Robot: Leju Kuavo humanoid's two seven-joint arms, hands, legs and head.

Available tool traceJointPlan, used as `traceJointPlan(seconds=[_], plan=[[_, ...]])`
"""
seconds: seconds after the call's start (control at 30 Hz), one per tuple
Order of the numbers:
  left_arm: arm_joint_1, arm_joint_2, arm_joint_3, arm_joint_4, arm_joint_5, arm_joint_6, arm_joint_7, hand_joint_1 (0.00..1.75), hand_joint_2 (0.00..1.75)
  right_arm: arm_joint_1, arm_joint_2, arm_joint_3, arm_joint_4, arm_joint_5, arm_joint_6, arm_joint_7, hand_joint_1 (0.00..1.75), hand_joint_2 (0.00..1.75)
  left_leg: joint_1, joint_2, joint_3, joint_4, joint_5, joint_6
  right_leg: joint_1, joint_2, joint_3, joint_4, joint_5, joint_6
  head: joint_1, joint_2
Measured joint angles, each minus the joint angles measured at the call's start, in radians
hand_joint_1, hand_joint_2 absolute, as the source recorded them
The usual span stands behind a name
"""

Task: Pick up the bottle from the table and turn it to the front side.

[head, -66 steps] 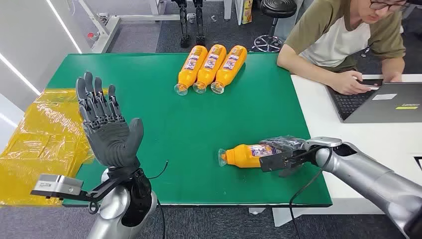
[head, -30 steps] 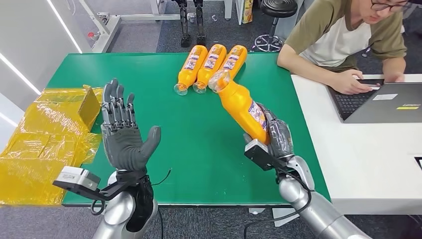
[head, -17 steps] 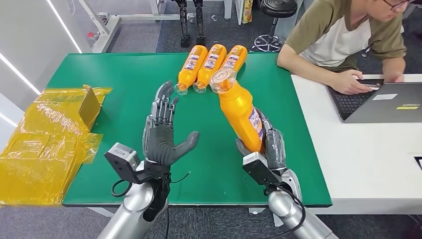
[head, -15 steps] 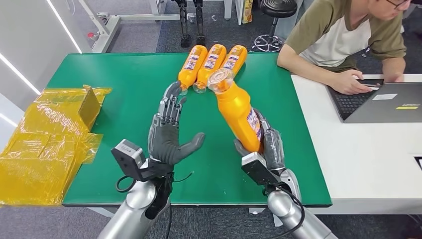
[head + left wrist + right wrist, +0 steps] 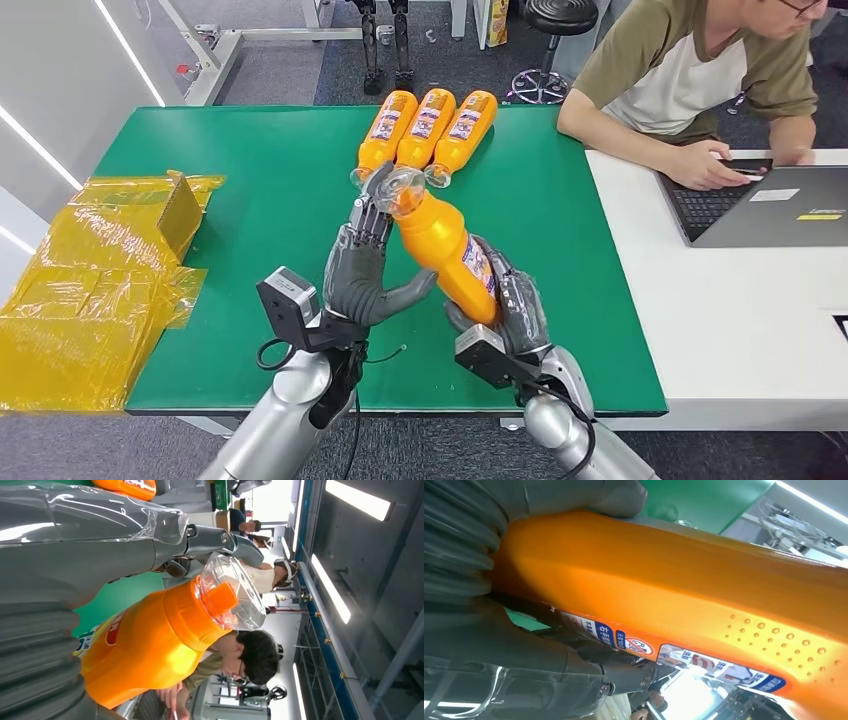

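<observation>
Holding: my right hand (image 5: 505, 305) grips the orange bottle (image 5: 445, 247) by its base — tilted, clear cap up, above the green surface (image 5: 250, 190).
Left hand (image 5: 365, 270): fingers spread — beside the bottle's neck.

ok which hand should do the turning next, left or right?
Probably the left hand: it is open beside the bottle's neck. The right hand grips the lower body and carries it.

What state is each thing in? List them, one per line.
Held bottle: lifted off the table, tilted, clear cap on.
Right robot hand: gripping the bottle's lower body.
Left robot hand: fingers spread, beside the bottle's neck.
Three bottles: lying side by side.
Laptop: open.
</observation>
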Motion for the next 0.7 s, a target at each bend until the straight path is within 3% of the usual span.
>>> traceJointPlan(seconds=[0.37,0.7], plan=[[-0.013,-0.004,0.002,0.03,0.0,-0.068,-0.004,0.0,1.75,0.027,0.001,-0.004,-0.021,0.107,0.116,0.03,1.75,1.75,0.0,0.0,0.0,0.0,0.0,0.0,0.0,0.0,0.0,0.0,0.0,0.0,0.0,0.0],[-0.032,-0.013,0.002,0.064,-0.032,-0.113,0.018,0.0,1.75,0.042,0.006,-0.011,-0.034,0.149,0.147,0.011,1.75,1.75,0.0,0.001,0.0,0.0,0.0,0.0,0.0,0.0,0.0,0.0,0.0,0.0,0.0,0.0]])
